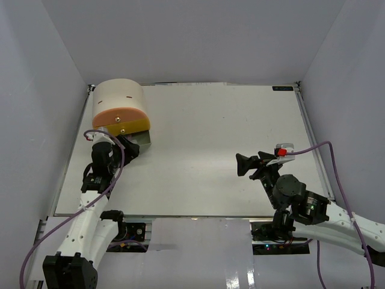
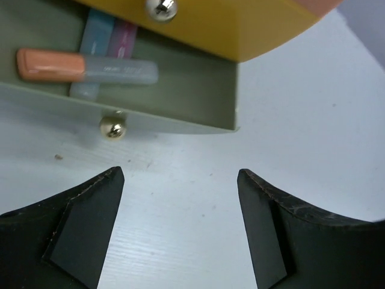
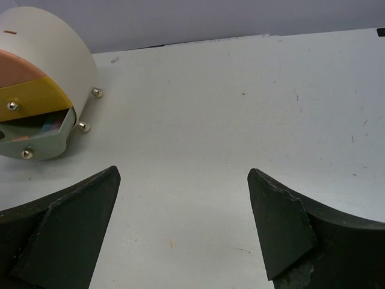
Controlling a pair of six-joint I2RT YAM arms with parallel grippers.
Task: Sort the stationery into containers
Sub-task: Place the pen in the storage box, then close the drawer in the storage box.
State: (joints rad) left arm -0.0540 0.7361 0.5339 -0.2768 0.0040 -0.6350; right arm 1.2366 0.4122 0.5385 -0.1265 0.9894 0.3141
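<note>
The beige half-cylinder cabinet [image 1: 117, 99] stands at the far left of the table, also in the right wrist view [image 3: 48, 54]. Its grey-green bottom drawer [image 2: 180, 102] is pulled open and holds a marker with an orange cap [image 2: 54, 65] lying across a blue one [image 2: 93, 45] and a pink one [image 2: 125, 39]. The yellow drawer [image 2: 240, 24] sits above it. My left gripper [image 2: 180, 205] is open and empty just in front of the drawer's knob [image 2: 112, 127]. My right gripper [image 1: 249, 165] is open and empty over bare table at the right.
The white table [image 1: 210, 144] is walled by grey panels on three sides. The peach-orange top drawer [image 1: 117, 113] is closed. The cabinet rests on small round metal feet [image 3: 83, 127]. A red-and-white part [image 1: 283, 149] sits on the right wrist.
</note>
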